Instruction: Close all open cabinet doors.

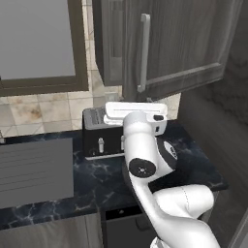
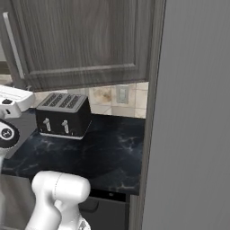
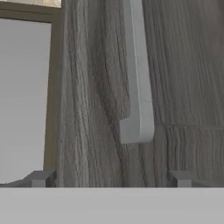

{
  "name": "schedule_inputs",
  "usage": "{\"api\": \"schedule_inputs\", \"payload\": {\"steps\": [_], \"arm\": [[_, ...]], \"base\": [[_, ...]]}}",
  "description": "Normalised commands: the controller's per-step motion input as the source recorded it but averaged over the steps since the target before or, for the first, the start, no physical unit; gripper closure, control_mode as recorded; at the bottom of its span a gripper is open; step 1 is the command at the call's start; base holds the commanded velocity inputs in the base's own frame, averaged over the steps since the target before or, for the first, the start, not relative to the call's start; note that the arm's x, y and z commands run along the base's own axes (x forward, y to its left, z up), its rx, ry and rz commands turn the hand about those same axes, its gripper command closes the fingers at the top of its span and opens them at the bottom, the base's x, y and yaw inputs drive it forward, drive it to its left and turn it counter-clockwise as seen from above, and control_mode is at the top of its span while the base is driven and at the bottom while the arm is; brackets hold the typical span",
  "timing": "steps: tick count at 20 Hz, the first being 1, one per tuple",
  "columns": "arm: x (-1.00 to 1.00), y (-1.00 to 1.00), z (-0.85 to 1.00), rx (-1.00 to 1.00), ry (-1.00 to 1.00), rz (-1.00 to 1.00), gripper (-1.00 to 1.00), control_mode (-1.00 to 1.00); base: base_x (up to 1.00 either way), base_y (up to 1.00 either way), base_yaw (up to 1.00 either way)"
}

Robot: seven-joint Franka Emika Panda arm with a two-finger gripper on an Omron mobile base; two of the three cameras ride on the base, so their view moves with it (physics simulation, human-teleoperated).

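An upper cabinet door of dark wood grain stands swung out over the counter, and its silver bar handle runs vertically near its left edge. The same door and handle also appear in the right base view. In the hand view the door is very close, with the lower end of the handle just above my gripper. The two fingertips stand wide apart, open, with nothing between them. My white hand sits below the door, above the toaster.
A black toaster stands on the dark marble counter under the door. A framed window is at the left, with a grey ribbed panel below it. A tall grey fridge side walls off the right.
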Motion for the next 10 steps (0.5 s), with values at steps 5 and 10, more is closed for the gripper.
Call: {"api": "schedule_inputs", "payload": {"steps": [5, 10], "arm": [[0.64, -0.10, -0.09, 0.04, 0.00, 0.00, -1.00, -1.00], [0.55, -0.08, -0.04, 0.03, 0.00, 0.00, -1.00, -1.00]], "base": [[0.00, 0.00, 0.00], [0.00, 0.00, 0.00]]}}
